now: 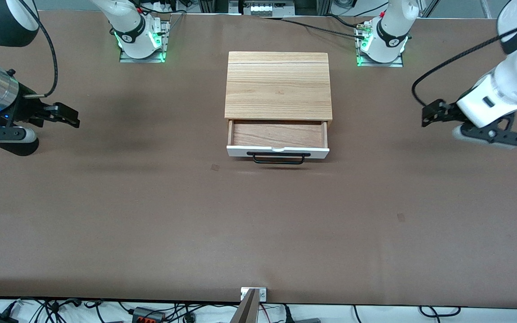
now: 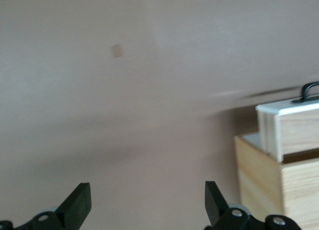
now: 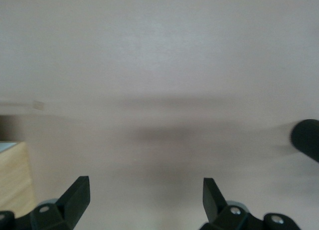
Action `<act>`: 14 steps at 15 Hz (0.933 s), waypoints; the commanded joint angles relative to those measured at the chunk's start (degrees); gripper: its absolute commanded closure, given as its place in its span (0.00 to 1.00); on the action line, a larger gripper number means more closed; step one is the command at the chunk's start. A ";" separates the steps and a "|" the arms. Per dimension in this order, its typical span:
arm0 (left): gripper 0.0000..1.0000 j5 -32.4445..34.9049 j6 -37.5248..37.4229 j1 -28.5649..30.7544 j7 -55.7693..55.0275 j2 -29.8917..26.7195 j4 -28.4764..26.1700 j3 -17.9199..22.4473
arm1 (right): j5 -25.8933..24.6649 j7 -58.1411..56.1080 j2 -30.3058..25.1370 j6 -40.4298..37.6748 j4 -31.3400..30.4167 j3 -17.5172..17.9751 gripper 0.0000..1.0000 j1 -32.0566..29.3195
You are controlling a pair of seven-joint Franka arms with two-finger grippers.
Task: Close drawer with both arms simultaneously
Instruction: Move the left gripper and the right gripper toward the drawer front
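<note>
Front view: the drawer (image 1: 278,140) stands pulled out of the light oak cabinet (image 1: 278,85), which sits in the middle of the brown counter (image 1: 151,215), between the two arm bases. The reddish wood floor of the drawer lies bare, and its white front panel faces the camera with the thin black handle (image 1: 278,158) jutting toward it, nearer the camera than the cabinet.

The left gripper (image 1: 433,114) hangs above the counter toward the left arm's end, well apart from the drawer, its tips turned down toward the counter. In the left wrist view its two black fingers (image 2: 79,205) are spread wide with nothing but bare counter between them, and the side of the cabinet (image 2: 279,185) shows with the drawer (image 2: 294,127) sticking out of it and the handle (image 2: 308,92) at its end.

The right gripper (image 1: 67,115) hangs above the counter toward the right arm's end, likewise well apart from the drawer. Its fingers (image 3: 76,197) are also spread wide and hold nothing. A corner of pale wood (image 3: 15,175) at the edge of the right wrist view is probably the cabinet, though it is too blurred to be sure.

Neither gripper touches the drawer or the cabinet.
</note>
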 commanded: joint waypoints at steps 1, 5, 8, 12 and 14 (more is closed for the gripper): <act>0.00 -2.96 4.80 -0.14 -0.63 3.38 0.84 -1.79 | 5.53 0.32 2.47 1.27 1.62 0.07 0.00 0.08; 0.00 -3.14 14.46 -0.22 -6.60 7.25 0.57 -6.45 | 6.87 1.01 7.12 8.36 1.70 0.07 0.00 4.90; 0.00 -3.14 23.06 -1.98 -13.27 11.02 0.49 -8.12 | 15.71 1.11 11.96 15.93 1.79 -0.02 0.00 8.68; 0.00 -3.23 36.60 -3.64 -27.07 15.68 -1.97 -11.99 | 18.38 1.19 16.26 18.24 3.10 0.07 0.00 11.94; 0.00 -3.14 40.66 -4.88 -29.73 18.14 -2.59 -12.35 | 20.13 1.80 19.95 18.24 6.52 0.07 0.00 13.87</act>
